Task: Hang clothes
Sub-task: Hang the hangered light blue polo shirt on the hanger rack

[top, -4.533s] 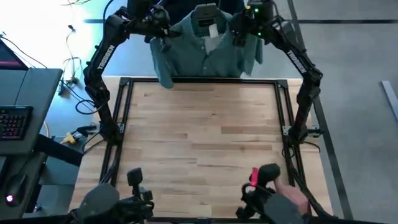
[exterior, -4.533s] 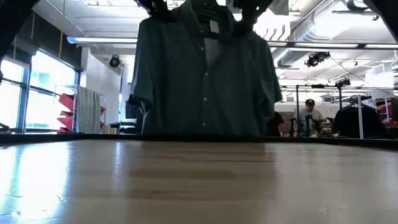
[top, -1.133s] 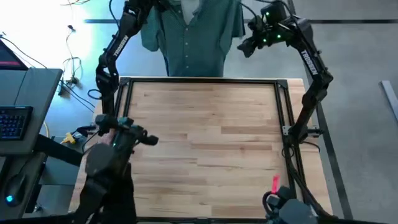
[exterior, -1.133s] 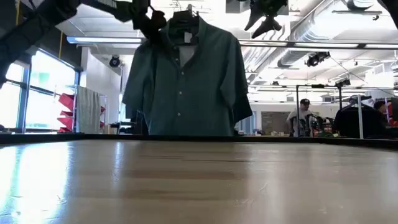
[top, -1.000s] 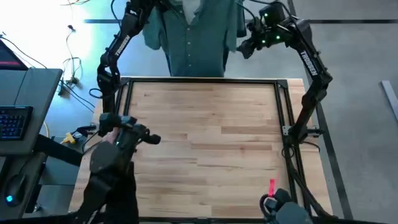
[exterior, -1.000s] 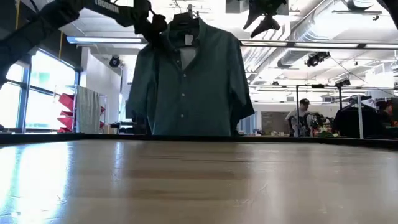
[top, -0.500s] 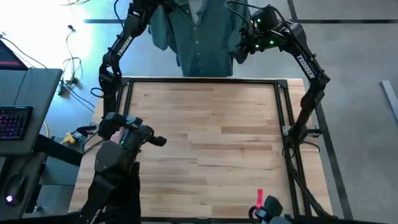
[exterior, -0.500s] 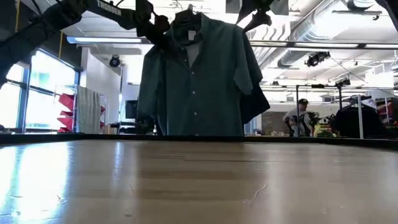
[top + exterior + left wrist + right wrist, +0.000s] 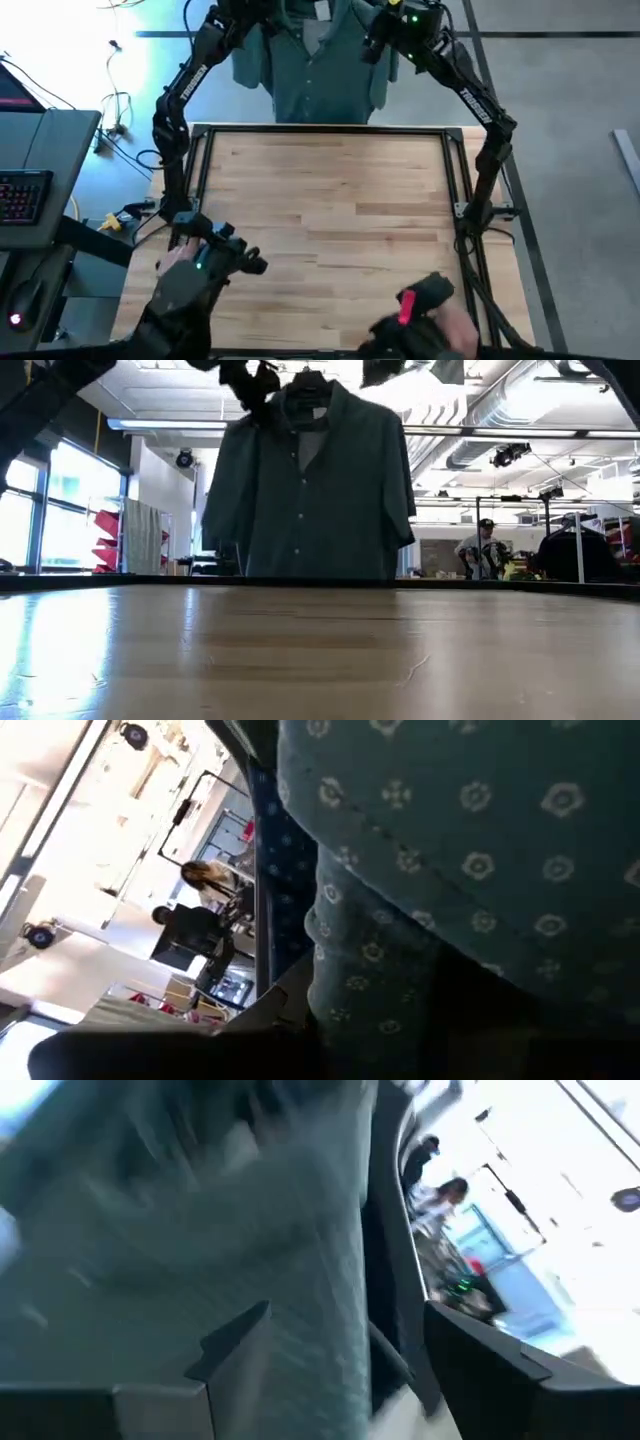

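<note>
From above: a teal shirt (image 9: 322, 62) hanging beyond the far edge of a wooden table (image 9: 330, 220), collar uppermost, body dropping toward the table's far rail; left gripper (image 9: 262, 14) up at the shirt's left shoulder, right gripper (image 9: 378, 38) at its right shoulder, both arms arched in from the table's far corners; impossible to tell from here whether either set of fingers has cloth pinched; at the near edge, a person's hands on two handheld control units (image 9: 218, 252), one with a red part (image 9: 418, 300); a keyboard (image 9: 24, 195) on a desk off to the left.

From table height: same shirt (image 9: 312, 480) hanging buttoned, front facing the camera, sleeves loose at each side, hem hidden behind the table's far edge; a hanger hook (image 9: 308, 373) showing above the collar; dark gripper parts just beside the left shoulder and above the right one, finger spread not readable; a person (image 9: 487, 550) far back in the room.

Left wrist: teal cloth (image 9: 470, 870) with small flower print filling the right side of the picture, pressed close; own fingers not made out.

Right wrist: blurred teal fabric (image 9: 200, 1230) right against the camera; two dark fingers (image 9: 235, 1345) set apart, with cloth lying between them; grip itself not clear.
</note>
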`<act>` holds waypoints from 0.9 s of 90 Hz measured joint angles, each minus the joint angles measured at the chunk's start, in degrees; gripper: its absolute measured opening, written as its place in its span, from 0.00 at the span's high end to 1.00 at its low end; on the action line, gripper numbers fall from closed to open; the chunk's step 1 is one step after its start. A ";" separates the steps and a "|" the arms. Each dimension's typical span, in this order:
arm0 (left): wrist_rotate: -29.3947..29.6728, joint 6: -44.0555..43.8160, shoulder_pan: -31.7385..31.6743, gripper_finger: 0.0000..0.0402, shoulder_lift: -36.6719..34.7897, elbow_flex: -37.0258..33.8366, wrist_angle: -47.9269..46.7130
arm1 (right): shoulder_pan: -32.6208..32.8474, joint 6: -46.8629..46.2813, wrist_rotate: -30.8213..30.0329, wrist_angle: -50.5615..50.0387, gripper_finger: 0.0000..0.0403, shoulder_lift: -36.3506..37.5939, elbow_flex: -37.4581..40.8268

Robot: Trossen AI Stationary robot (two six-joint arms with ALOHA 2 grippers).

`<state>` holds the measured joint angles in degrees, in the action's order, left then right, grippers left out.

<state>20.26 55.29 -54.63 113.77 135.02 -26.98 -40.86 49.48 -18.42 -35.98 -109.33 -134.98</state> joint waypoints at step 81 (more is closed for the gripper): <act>-3.54 0.30 -3.50 0.63 -2.90 -0.29 0.41 | -9.02 0.05 13.55 13.77 0.86 -5.02 0.07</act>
<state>16.73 55.60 -58.13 110.87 134.73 -26.57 -49.88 49.53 -4.87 -22.21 -114.34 -134.91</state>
